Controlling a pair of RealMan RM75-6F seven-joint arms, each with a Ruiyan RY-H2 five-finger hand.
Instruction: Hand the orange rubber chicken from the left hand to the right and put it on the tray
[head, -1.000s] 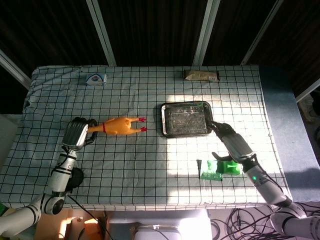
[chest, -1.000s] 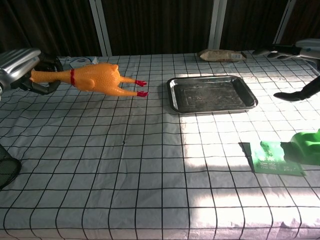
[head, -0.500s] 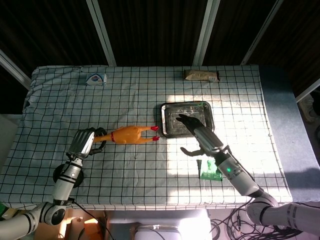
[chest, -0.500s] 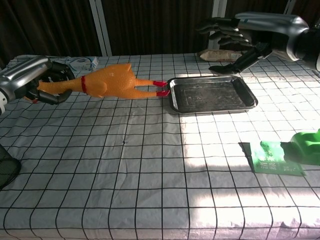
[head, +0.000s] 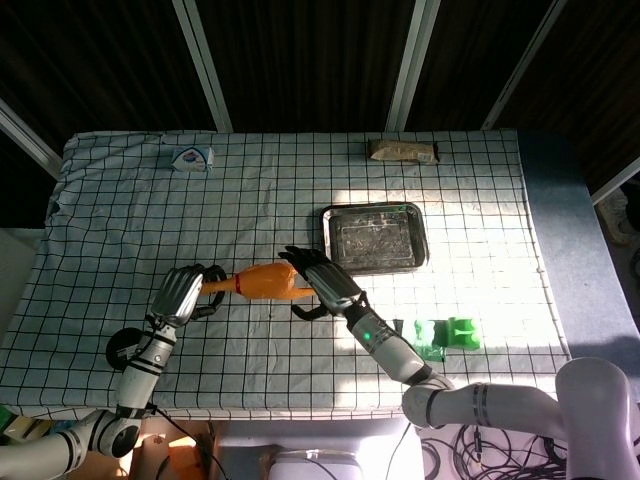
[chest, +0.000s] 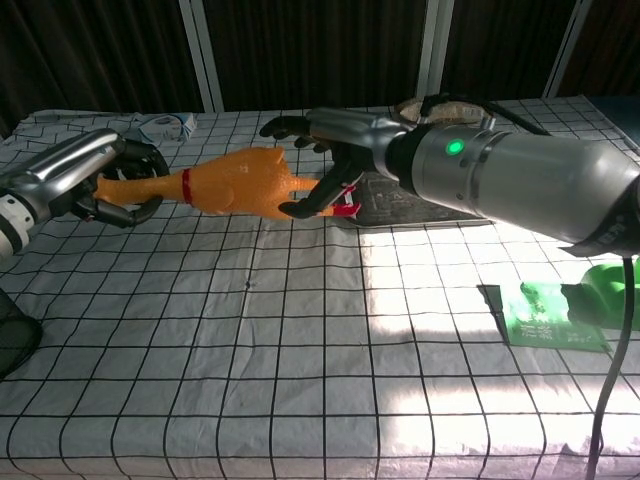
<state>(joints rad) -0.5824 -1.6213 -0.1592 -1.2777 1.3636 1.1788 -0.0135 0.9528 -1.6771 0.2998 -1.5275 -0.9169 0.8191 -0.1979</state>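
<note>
A gridded cloth is covering the table (head: 300, 190), where the steel tray (head: 372, 240) is sitting in a sunlit patch right of centre. The orange chicken (chest: 240, 182) is hanging level above the cloth, left of the tray, stretched between both hands. The right hand (chest: 325, 150) is spreading its fingers over and under the bird's leg end without clearly clamping it. The left hand (chest: 105, 185) is curling tightly around the neck and head. A green packet (head: 445, 335) is lying near the front edge.
</note>
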